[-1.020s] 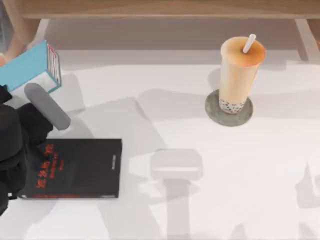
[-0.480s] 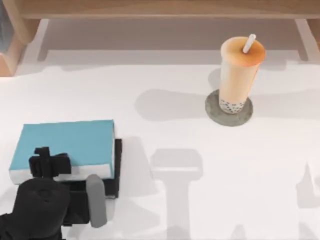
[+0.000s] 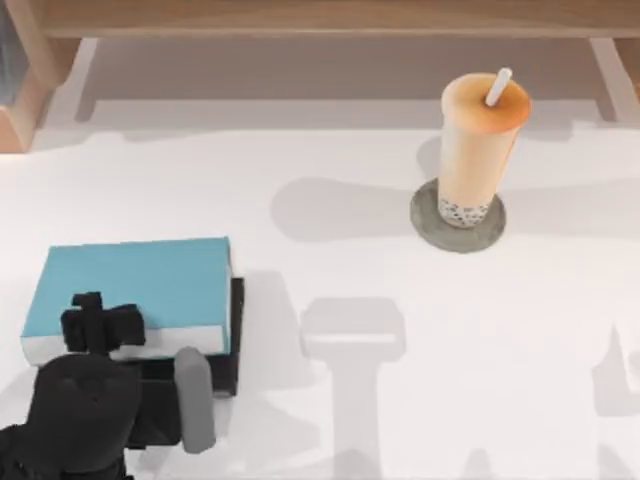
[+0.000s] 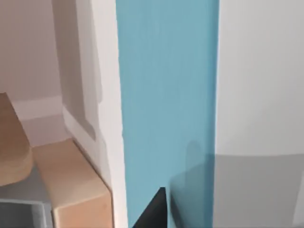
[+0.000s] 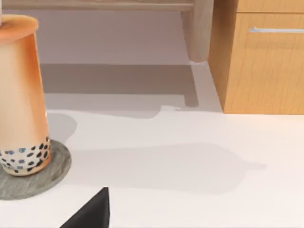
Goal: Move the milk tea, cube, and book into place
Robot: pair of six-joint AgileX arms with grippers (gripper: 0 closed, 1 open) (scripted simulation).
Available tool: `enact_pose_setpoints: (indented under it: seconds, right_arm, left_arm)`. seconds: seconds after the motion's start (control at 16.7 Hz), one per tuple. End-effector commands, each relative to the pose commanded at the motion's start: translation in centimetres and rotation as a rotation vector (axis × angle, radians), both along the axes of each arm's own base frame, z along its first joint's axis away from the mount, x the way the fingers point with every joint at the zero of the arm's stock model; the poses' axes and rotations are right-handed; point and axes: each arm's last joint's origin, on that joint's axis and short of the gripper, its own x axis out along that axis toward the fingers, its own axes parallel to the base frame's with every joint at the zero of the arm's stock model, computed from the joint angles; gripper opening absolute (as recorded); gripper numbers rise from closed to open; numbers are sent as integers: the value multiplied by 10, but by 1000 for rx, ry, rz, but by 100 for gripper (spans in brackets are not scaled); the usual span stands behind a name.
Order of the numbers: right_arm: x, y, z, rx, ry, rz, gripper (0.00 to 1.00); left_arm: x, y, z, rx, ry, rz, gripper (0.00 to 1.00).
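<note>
The light-blue book (image 3: 130,285) lies flat at the table's front left, stacked on a thin black book (image 3: 236,335). My left gripper (image 3: 100,327) sits at the blue book's near edge, shut on it. In the left wrist view the blue cover (image 4: 166,95) runs straight ahead of the camera. The milk tea (image 3: 480,150) stands upright on a round grey coaster (image 3: 425,225) at the back right, and the right wrist view shows the milk tea (image 5: 21,95) close by. The cube is out of view.
A wooden shelf (image 3: 320,15) runs along the back, with a wooden block (image 3: 20,100) at the back left. In the right wrist view a drawer cabinet (image 5: 261,61) and a wooden leg (image 5: 199,28) stand behind the cup.
One second ago my left gripper held the blue book tilted at the back left. It has swung to the front and the book now lies on the black book, barely shifting in the last half second.
</note>
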Motion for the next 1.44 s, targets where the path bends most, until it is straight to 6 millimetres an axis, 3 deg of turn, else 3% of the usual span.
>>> enact_pose_setpoints:
  seconds: [0.3, 1.08, 1.44]
  right_arm:
    - [0, 0, 0, 0, 0, 0, 100]
    - [0, 0, 0, 0, 0, 0, 100]
    - [0, 0, 0, 0, 0, 0, 100]
  left_arm:
    - [0, 0, -2, 3, 6, -1, 0]
    - [0, 0, -2, 3, 6, -1, 98]
    - [0, 0, -2, 3, 6, -1, 100]
